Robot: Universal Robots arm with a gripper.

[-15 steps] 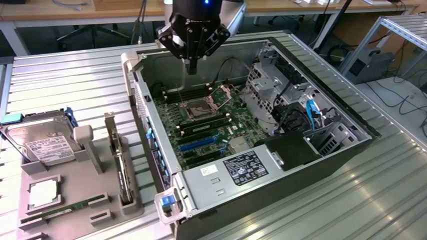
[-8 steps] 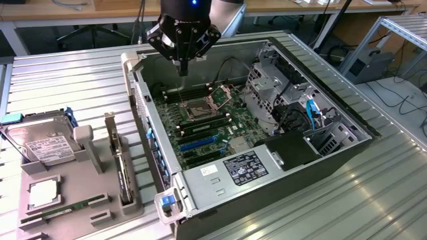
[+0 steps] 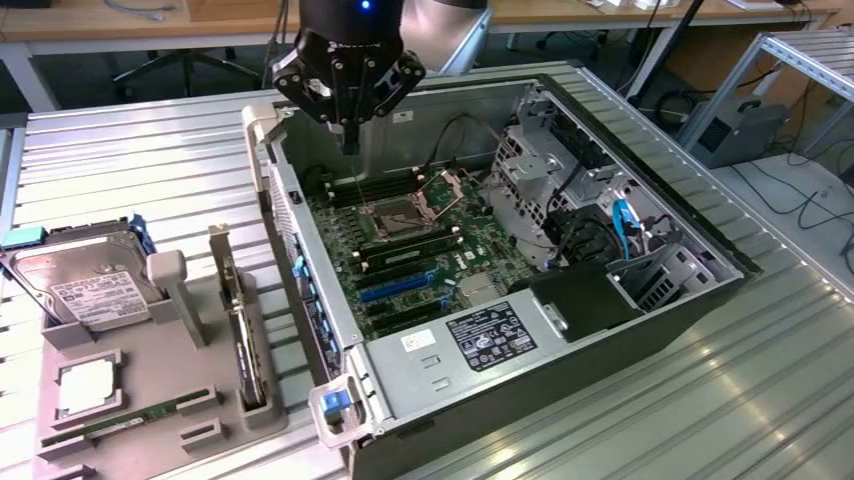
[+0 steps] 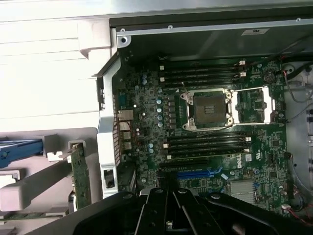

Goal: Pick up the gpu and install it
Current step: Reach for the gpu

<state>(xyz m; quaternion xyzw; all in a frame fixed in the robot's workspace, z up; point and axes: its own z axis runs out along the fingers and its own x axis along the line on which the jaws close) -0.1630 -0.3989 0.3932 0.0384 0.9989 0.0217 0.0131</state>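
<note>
The hand [image 3: 350,138] hangs over the back corner of the open case [image 3: 400,375], closed and holding nothing. The gpu [image 3: 242,325] is outside the case, just past its wall, standing on edge in the grey holder [image 3: 147,405] on the table. From the hand it lies toward the exterior view's left and nearer that camera, its long axis along the wall. It shows edge-on, so its cooler face is hard to make out, and the wrist view cuts off its far end [image 4: 79,178].
</note>
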